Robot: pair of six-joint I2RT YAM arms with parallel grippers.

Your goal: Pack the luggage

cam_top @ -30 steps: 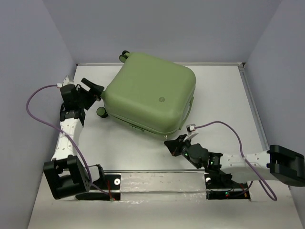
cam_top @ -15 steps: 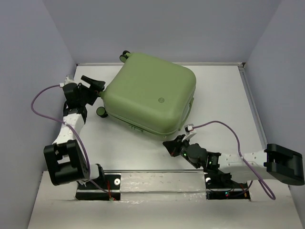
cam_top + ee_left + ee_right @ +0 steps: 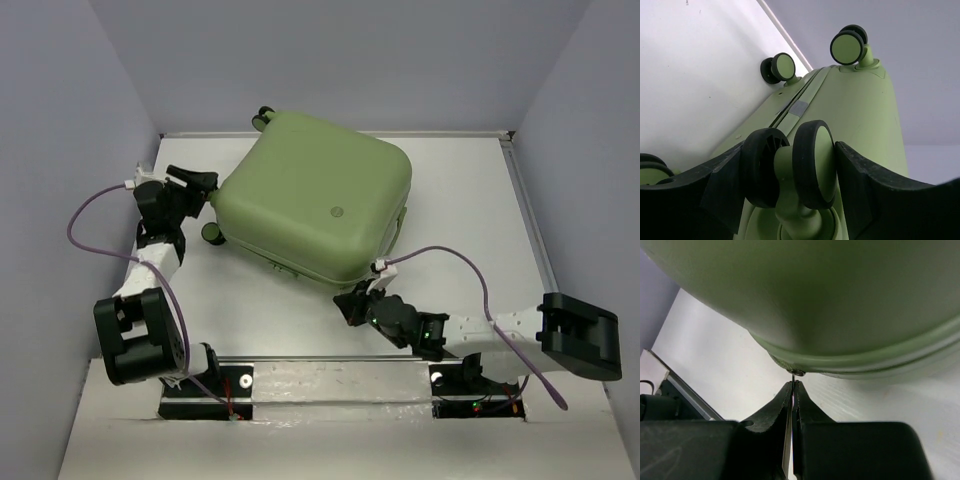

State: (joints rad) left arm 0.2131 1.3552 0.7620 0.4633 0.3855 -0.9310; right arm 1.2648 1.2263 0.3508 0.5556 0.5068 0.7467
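The pale green luggage (image 3: 320, 200) lies closed and flat on the table, round logo (image 3: 339, 210) facing up. My left gripper (image 3: 203, 183) is at its left corner and is shut on a black-and-green double caster wheel (image 3: 790, 167); a finger (image 3: 870, 185) presses on each side of it. My right gripper (image 3: 352, 300) is at the luggage's near edge. In the right wrist view its fingertips (image 3: 794, 386) are pinched on a thin metal zipper pull (image 3: 793, 375) hanging from the zipper seam under the shell (image 3: 840, 300).
Two more caster wheels (image 3: 847, 46) (image 3: 777, 67) stick out toward the back wall. A raised rim (image 3: 525, 200) borders the white table. Purple cables (image 3: 85, 215) loop off both arms. The mounting rail (image 3: 330, 380) runs along the near edge.
My right gripper has moved left along the luggage's near edge, keeping its pinch. My left gripper has shifted slightly toward the back at the corner wheel.
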